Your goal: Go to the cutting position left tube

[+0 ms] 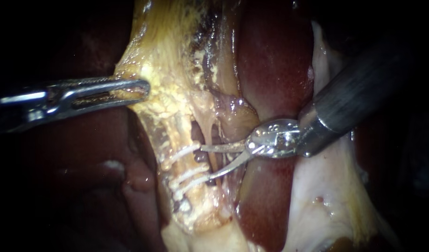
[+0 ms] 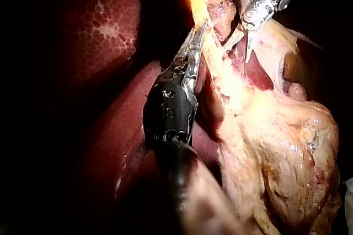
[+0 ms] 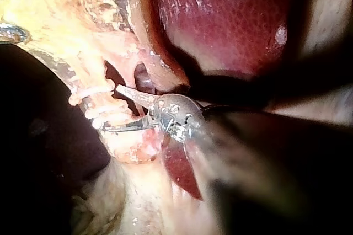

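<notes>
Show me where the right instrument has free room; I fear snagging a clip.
Free: the bare liver above the right instrument, and the dark gap just above the clips. Crowded: its open jaws end right at the clips, and the left instrument grips the yellow tissue above them.

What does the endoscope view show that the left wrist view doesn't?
Only the endoscope view shows the white clips, with the open blades of the right instrument reaching toward them. Only the left wrist view shows the big yellow lump beside the left instrument. Both show the two instruments, the left one clamped on yellow tissue, and the dark red liver.
</notes>
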{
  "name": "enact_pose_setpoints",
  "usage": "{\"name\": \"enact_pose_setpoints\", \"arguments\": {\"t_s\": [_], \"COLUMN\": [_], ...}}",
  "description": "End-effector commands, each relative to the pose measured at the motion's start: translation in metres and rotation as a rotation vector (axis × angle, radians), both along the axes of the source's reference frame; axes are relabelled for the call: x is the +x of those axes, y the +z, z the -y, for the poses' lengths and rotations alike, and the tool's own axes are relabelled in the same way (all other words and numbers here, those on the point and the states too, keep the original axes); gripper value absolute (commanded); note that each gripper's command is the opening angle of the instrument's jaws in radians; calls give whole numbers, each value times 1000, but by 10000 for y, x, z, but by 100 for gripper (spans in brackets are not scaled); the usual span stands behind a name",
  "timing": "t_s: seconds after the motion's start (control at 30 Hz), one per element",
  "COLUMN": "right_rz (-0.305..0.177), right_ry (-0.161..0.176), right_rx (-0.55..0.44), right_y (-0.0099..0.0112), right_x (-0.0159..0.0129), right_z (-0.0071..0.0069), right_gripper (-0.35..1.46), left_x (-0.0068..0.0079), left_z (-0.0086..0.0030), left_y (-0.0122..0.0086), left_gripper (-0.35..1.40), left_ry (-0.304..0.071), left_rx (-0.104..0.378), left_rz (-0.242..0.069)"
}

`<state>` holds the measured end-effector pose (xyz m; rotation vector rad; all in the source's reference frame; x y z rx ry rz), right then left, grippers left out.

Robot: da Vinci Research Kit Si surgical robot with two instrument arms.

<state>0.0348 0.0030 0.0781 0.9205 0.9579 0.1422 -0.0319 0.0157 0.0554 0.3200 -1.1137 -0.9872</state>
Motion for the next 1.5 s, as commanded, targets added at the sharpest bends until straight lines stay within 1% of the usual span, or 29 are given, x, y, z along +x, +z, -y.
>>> {"name": "enact_pose_setpoints", "arguments": {"t_s": [0.03, 0.27, 0.5, 0.67, 0.77, 0.97, 1.1, 1.3, 1.5], "right_rz": [-2, -18, -35, -78, -101, -168, -202, -229, -247], "right_ry": [0, -9, -21, -16, -20, -38, -48, -60, -76], "right_rx": [3, 23, 21, 37, 51, 76, 89, 97, 97], "right_y": [0, 9, 19, 20, 20, 19, 20, 20, 21], "right_x": [1, 11, 21, 23, 25, 27, 34, 46, 55], "right_z": [0, 1, 3, 1, 0, -2, -3, -2, 6], "right_gripper": [126, 124, 124, 124, 124, 123, 123, 121, 119], "left_x": [0, 0, 0, 0, -1, -1, 0, 0, -1], "left_z": [0, 0, 0, 0, 0, 0, -2, -3, -6], "left_y": [0, 0, 0, 0, 0, 0, 2, 5, 9], "left_gripper": [-35, -35, -35, -35, -35, -35, -35, -35, -35], "left_ry": [0, 0, 0, -1, -1, -1, -1, -1, -2], "left_rx": [0, 0, 0, 0, 0, 0, 0, 0, 0], "left_rz": [0, -1, -1, -1, -1, -1, -1, -1, -2]}}
